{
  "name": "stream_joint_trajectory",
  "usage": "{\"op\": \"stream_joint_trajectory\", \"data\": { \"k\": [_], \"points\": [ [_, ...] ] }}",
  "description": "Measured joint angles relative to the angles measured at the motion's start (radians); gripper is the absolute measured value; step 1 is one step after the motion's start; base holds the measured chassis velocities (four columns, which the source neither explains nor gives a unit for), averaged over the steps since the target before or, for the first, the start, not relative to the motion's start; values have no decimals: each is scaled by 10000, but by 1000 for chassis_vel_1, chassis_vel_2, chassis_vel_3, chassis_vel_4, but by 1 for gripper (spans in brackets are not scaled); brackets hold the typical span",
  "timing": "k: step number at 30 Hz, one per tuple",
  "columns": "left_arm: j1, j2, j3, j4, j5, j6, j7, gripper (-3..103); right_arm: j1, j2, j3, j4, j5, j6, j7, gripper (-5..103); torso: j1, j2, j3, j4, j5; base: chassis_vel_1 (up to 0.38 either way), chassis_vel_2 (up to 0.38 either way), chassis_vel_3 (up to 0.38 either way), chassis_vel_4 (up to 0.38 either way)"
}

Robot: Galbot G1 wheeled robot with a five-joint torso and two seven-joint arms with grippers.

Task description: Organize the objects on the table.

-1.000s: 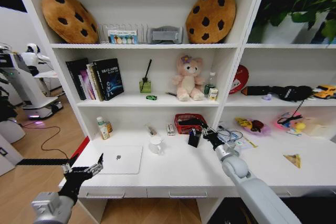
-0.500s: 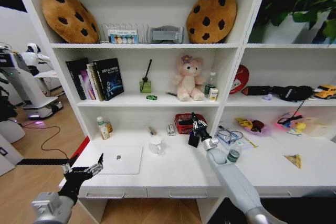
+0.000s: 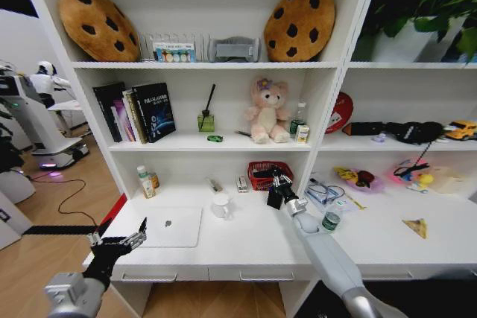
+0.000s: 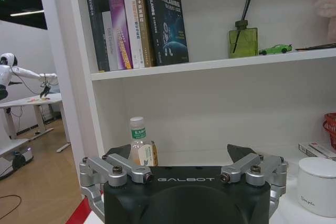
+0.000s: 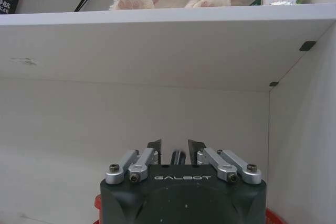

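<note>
desk (image 3: 246, 240); right gripper (image 3: 277, 182) hides its load

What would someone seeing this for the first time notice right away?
Probably the right gripper, reaching over the white desk toward the red basket with a slim dark object between its fingers. Next, the two cookie-shaped cushions on the top shelf and the pink plush bear one shelf down. The left gripper waits open beside the silver laptop.

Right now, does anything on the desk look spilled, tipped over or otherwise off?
Nothing looks spilled or tipped. The laptop lies flat and closed, the white cup stands upright. The right gripper is over the red basket holding a dark object; the left gripper hangs open off the desk's front corner.
</note>
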Motion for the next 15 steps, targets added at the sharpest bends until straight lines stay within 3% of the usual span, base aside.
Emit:
{"op": "stream_joint_trajectory", "data": {
  "k": [7, 10, 11, 14, 15],
  "points": [
    [0, 0, 0, 0, 0, 0, 1, 100, -835, -473, 174, 1493, 586, -766, 122, 48, 1, 0, 0, 3, 3, 0, 0, 0, 0],
    [0, 0, -1, 0, 0, 0, -1, 100, -2340, -1551, 598, 4034, 1044, -2388, 876, 65, 0, 0, -1, -5, -1, 0, 0, 0, 0],
    [0, 0, -1, 0, 0, 0, -1, 100, -2340, -1551, 598, 4034, 1044, -2388, 876, 65, 0, 0, -1, -5, -1, 0, 0, 0, 0],
    [-1, 0, 0, 0, 0, 0, 1, 100, -4043, -2255, 1364, 6644, 1494, -3749, 1770, 82, -1, 1, -3, 1, -4, 0, 0, 0, 0],
    [-1, 0, 0, 0, 0, 0, 1, 100, -4043, -2255, 1364, 6644, 1494, -3749, 1770, 82, -1, 1, -3, 1, -4, 0, 0, 0, 0]
  ]
}}
